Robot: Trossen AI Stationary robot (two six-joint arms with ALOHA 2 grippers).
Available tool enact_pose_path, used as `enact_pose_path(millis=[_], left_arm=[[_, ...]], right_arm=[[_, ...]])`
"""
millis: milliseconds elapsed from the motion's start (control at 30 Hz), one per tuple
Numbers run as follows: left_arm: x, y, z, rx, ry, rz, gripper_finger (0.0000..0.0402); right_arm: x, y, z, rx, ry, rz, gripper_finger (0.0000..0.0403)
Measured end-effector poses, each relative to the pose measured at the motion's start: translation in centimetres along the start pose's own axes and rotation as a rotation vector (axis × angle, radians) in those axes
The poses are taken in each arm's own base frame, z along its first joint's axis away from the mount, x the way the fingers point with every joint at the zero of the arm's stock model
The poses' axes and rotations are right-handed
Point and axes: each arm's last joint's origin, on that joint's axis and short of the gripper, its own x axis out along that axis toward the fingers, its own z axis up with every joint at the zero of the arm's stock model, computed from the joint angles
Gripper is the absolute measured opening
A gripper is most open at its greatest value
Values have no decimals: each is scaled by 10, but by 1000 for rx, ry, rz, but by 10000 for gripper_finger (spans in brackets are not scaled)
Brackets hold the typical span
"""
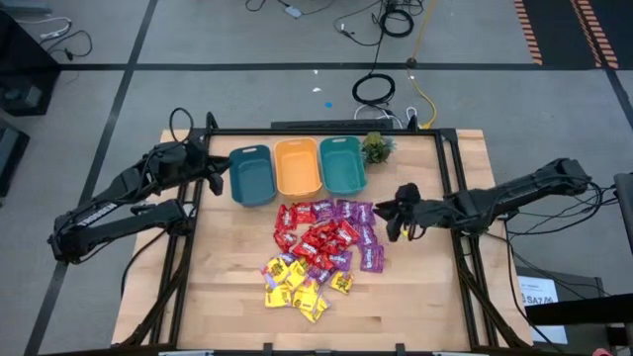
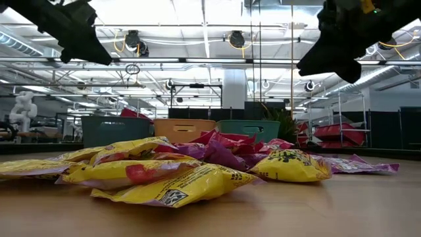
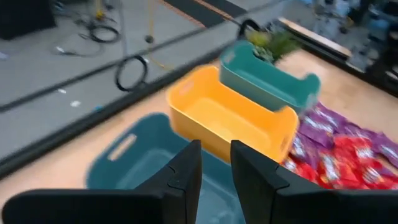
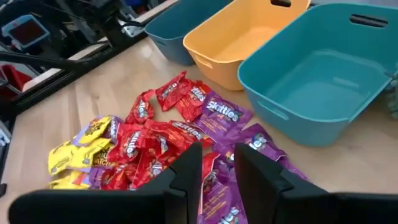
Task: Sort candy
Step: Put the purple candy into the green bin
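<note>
**A:** Where is the candy [image 1: 318, 252]?

**B:** All of it lies in one loose heap on the wooden counter [image 1: 425, 297], near the middle, in front of the three bins. Red packets [image 1: 321, 240] fill the centre, purple packets [image 1: 364, 237] sit toward the right and far side, and yellow packets [image 1: 297, 287] bunch at the near left. In the low view the yellow ones are closest to the camera.

**A:** And the bins?

**B:** They stand side by side along the far edge: a dark teal bin [image 1: 251, 176] on the left, an orange bin [image 1: 298, 166] in the middle, a lighter teal bin [image 1: 342, 164] on the right. What shows of their insides holds no packet. A small green plant [image 1: 376, 147] stands just beside the right-hand bin.

**A:** The grippers?

**B:** The right gripper [image 1: 394, 216] hangs above the counter just beside the right edge of the heap, over the purple packets. Its fingers [image 4: 186, 171] stand a little apart with nothing between them. The left gripper [image 1: 216, 178] hangs at the left end of the dark teal bin, well apart from the heap. Its fingers [image 3: 186, 174] likewise show a narrow gap and hold nothing.
</note>
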Motion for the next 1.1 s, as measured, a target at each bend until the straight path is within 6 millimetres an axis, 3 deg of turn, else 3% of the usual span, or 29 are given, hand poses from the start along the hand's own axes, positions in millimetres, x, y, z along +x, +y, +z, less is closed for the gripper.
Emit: enact_pose_path(millis=[333, 700, 1100], left_arm=[[18, -10, -4, 67, 122, -79, 95], [25, -38, -1, 24, 50, -80, 95], [62, -99, -23, 225, 124, -147, 95]], right_arm=[[-6, -2, 3, -333, -17, 12, 84], [4, -3, -6, -276, 53, -28, 84], [11, -2, -12, -279, 85, -50, 84]])
